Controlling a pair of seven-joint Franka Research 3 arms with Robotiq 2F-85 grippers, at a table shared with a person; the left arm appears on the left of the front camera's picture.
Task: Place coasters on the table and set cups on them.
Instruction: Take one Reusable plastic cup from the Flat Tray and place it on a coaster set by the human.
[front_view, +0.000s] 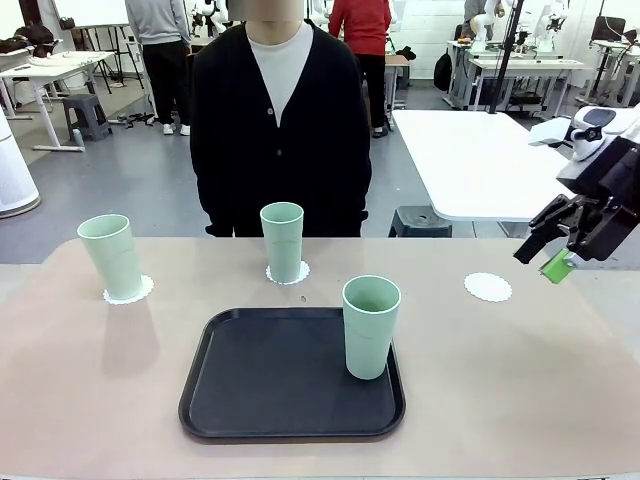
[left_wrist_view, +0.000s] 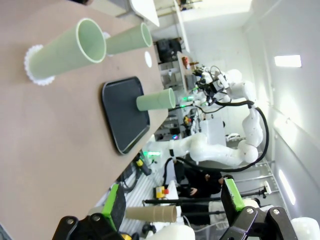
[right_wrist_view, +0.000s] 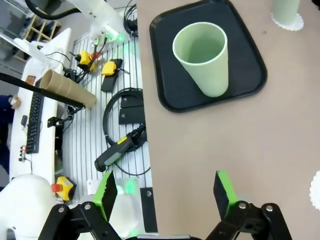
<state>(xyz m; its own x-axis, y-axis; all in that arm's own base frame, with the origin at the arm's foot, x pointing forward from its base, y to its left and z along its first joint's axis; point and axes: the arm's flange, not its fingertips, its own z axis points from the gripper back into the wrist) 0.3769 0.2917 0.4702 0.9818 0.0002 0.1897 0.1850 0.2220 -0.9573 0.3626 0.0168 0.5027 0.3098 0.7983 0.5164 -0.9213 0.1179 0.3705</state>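
Three pale green cups stand upright. One cup (front_view: 112, 257) sits on a lacy white coaster (front_view: 128, 290) at the far left of the beige table (front_view: 90, 400). A second cup (front_view: 282, 240) rests on a coaster (front_view: 288, 272) at the far middle. The third cup (front_view: 370, 325) stands on the black tray (front_view: 280, 385). An empty coaster (front_view: 488, 287) lies at the far right. My right gripper (front_view: 543, 257) hangs open above the table's right edge, beyond that coaster. In the right wrist view the right gripper (right_wrist_view: 165, 189) is open, with the tray cup (right_wrist_view: 202, 57) ahead. My left gripper (left_wrist_view: 172, 200) is open and empty.
A person in a black cardigan (front_view: 280, 130) stands at the far side of the table, hands out of sight. The tray (left_wrist_view: 125, 112) takes up the near middle. A white table (front_view: 470, 160) stands behind at the right. Cables and devices lie on a ribbed metal platform beside the table edge (right_wrist_view: 145, 125).
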